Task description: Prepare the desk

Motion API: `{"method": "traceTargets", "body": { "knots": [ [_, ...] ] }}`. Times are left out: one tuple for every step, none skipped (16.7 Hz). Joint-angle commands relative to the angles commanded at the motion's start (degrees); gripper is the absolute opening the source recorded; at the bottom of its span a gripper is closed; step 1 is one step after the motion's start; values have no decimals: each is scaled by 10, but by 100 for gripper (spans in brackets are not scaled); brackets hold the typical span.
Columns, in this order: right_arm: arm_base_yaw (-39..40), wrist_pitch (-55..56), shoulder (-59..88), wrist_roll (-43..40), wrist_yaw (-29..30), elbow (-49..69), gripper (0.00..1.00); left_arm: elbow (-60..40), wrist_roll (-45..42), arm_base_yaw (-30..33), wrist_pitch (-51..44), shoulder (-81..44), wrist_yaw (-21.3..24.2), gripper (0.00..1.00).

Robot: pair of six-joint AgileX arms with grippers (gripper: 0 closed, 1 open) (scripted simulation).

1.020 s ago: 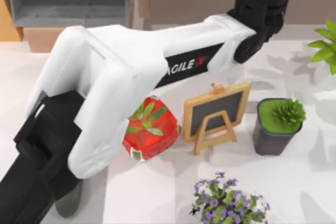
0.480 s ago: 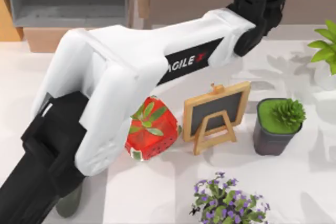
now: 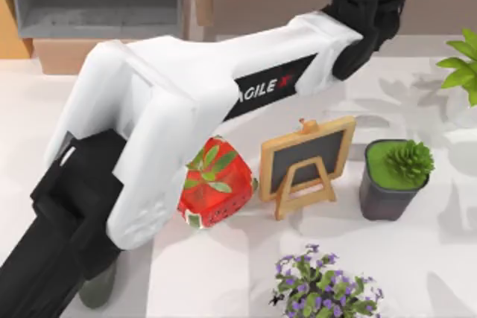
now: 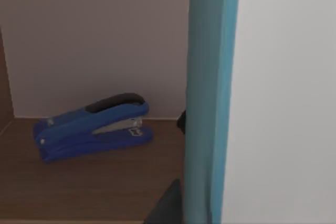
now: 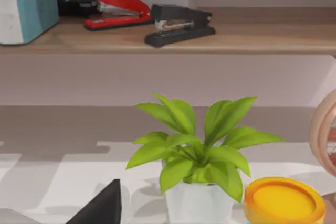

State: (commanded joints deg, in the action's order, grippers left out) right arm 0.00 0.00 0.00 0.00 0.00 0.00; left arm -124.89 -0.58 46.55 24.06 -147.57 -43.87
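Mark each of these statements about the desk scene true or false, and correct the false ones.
1. The chalkboard stands between the red pot and the dark pot in the top view. True.
2. The stapler in the left wrist view is red. False: that stapler is blue.
3. A purple-flowered plant sits nearer the top view's bottom edge than the chalkboard. True.
4. The leafy plant in the right wrist view grows in a black pot. False: its pot is white.
5. A red stapler and a black stapler lie on the shelf in the right wrist view. True.
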Motion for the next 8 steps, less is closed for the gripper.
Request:
{"method": "traceTargets", "body": {
  "knots": [
    [0, 0, 0, 0, 0, 0, 100, 0, 0, 0, 0, 0, 0, 40],
    [0, 0, 0, 0, 0, 0, 100, 0, 0, 0, 0, 0, 0, 32],
    [0, 0, 0, 0, 0, 0, 100, 0, 0, 0, 0, 0, 0, 25],
    [0, 0, 0, 0, 0, 0, 100, 0, 0, 0, 0, 0, 0, 17],
    [0, 0, 0, 0, 0, 0, 100, 0, 0, 0, 0, 0, 0, 10],
    [0, 0, 0, 0, 0, 0, 100, 0, 0, 0, 0, 0, 0, 2],
    [0, 0, 0, 0, 0, 0, 100, 0, 0, 0, 0, 0, 0, 0],
    [0, 0, 0, 0, 0, 0, 100, 0, 0, 0, 0, 0, 0, 0]
  ]
}}
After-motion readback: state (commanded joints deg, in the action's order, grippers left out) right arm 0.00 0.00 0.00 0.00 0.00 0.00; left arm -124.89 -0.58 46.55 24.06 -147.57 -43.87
